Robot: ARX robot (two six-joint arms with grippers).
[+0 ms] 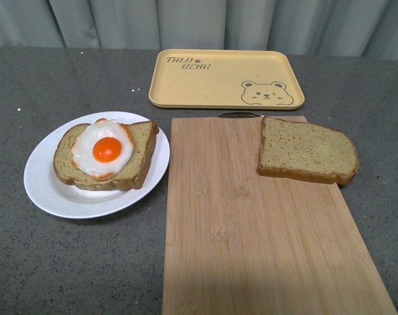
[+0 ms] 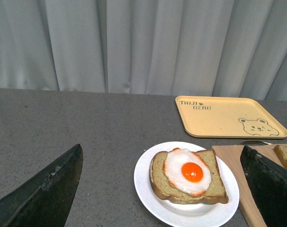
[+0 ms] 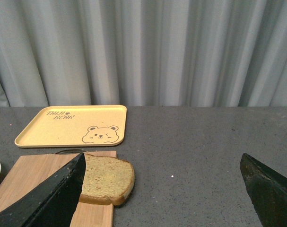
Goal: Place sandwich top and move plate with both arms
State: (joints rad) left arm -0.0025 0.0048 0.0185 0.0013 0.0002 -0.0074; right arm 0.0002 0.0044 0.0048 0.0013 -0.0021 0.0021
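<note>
The sandwich top (image 1: 308,156), a plain brown slice, lies on the far right corner of the wooden board (image 1: 251,236), overhanging its edge; the right wrist view shows it too (image 3: 107,178). The white plate (image 1: 48,190) sits to the left of the board and holds a bread slice with a fried egg (image 1: 104,148); it also shows in the left wrist view (image 2: 152,203). My left gripper (image 2: 164,189) is open, its fingers wide apart with the plate between and beyond them. My right gripper (image 3: 162,189) is open above bare table, just right of the plain slice. Neither arm shows in the front view.
A yellow tray with a bear drawing (image 1: 225,77) lies empty behind the board, also in both wrist views (image 2: 228,116) (image 3: 72,125). A grey curtain hangs behind the dark grey table (image 1: 67,262).
</note>
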